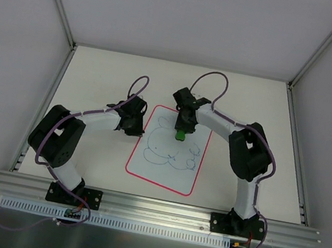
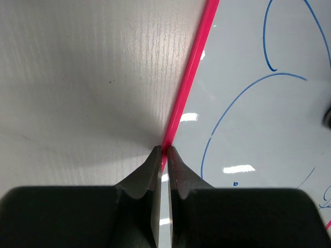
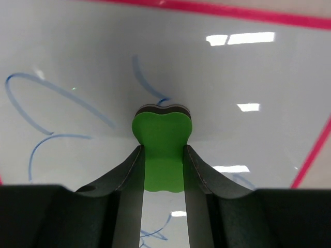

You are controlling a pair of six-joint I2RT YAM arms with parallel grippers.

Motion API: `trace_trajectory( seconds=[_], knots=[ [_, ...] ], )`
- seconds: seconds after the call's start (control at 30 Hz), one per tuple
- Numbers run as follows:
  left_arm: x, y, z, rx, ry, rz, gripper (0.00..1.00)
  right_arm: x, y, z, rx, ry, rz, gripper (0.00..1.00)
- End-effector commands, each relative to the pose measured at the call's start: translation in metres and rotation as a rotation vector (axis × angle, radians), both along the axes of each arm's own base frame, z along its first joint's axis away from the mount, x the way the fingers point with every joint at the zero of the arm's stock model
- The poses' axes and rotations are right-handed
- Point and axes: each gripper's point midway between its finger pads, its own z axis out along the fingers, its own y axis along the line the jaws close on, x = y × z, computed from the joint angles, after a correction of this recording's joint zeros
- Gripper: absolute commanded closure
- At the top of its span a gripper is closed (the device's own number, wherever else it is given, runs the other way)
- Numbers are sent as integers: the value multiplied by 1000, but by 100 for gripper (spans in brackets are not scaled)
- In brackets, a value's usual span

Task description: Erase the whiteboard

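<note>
The whiteboard [image 1: 164,174], white with a red-pink border and blue scribbles, lies flat mid-table. My right gripper [image 1: 180,131] is shut on a green eraser [image 1: 179,134] and presses it on the upper middle of the board. In the right wrist view the eraser [image 3: 162,147] sits between my fingers, its dark felt edge on the board [image 3: 248,72] over a blue line. My left gripper [image 1: 138,129] is shut at the board's left edge. In the left wrist view its tips [image 2: 164,150] pinch the pink border [image 2: 192,67], with blue lines [image 2: 243,93] to the right.
The white tabletop [image 1: 97,80] is walled by grey panels on three sides. An aluminium rail [image 1: 158,208] with both arm bases runs along the near edge. The right arm's elbow [image 1: 247,153] stands just right of the board.
</note>
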Motion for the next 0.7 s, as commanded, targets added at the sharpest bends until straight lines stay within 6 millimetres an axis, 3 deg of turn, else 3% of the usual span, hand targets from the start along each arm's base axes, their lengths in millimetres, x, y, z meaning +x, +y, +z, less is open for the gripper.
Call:
trace_trajectory(
  seconds=[0.0, 0.13, 0.2, 0.3, 0.33, 0.43, 0.67],
  knots=[
    [-44, 28, -40, 133, 173, -16, 100, -6, -83, -26, -199, 98, -109, 100],
    [-46, 28, -41, 132, 177, -22, 100, 16, -78, -20, -182, 79, -107, 100],
    [-46, 28, -40, 131, 177, -27, 100, 17, -68, -30, -171, 117, -90, 100],
    [-46, 27, -41, 128, 181, -34, 100, 27, -48, -28, -150, 123, -68, 100],
    [-46, 26, -41, 127, 182, -37, 100, 32, -34, -31, -137, 126, -51, 100],
    [-46, 25, -41, 124, 181, -41, 100, 31, -15, -40, -124, 157, -23, 100],
    [-46, 24, -41, 124, 183, -46, 100, 27, 31, -38, -54, 160, 50, 100]
  ],
)
